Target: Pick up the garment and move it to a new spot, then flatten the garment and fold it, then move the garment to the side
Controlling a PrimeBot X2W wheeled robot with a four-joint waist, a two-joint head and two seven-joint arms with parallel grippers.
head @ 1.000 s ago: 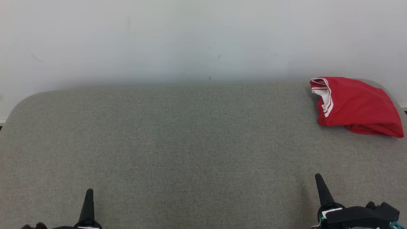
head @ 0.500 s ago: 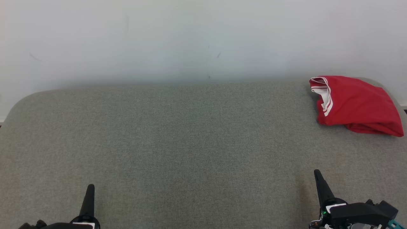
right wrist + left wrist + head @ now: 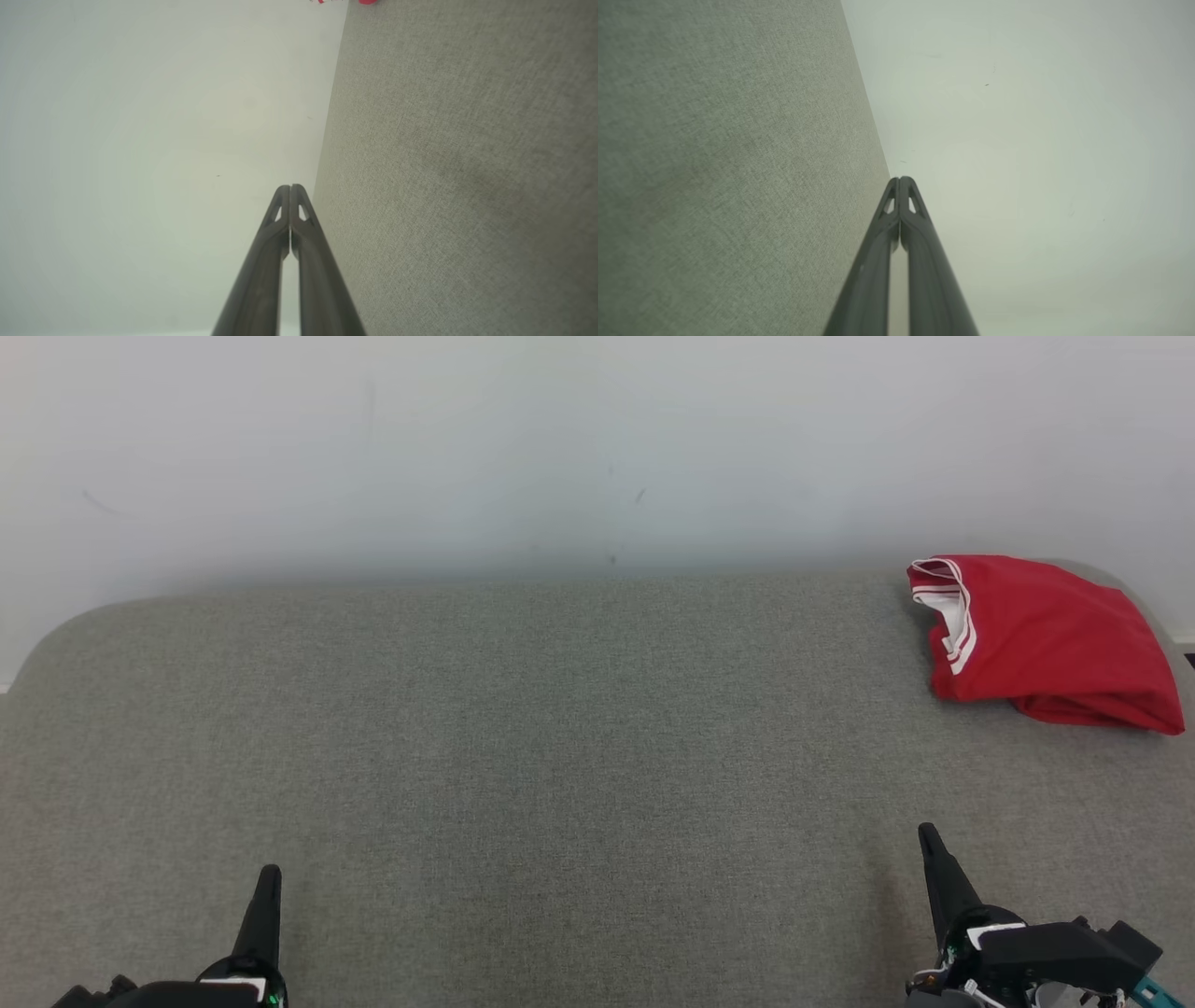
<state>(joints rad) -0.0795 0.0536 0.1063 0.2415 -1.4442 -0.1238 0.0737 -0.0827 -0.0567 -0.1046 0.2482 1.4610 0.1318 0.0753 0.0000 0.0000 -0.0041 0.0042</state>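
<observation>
grey fabric-covered table (image 3: pixel 523 728) open across left and middle; folded red garment with white trim (image 3: pixel 1046 644) at far-right corner, pale wall (image 3: pixel 560 448) behind

The left claw (image 3: pixel 900 181) stood up from 6 o'clock, dark and closed tip to tip, holding nothing. Grey fabric desk (image 3: pixel 728 177) spread toward 9 o'clock; a pale wall (image 3: pixel 1041 163) lay toward 3 o'clock.

You've got a wide grey fabric surface (image 3: pixel 560 756) stretching left to right ahead of you, its far left corner rounded. Behind its far edge stands a plain white wall (image 3: pixel 597 448), flecked with a few dark marks. Light's soft and even.
</observation>
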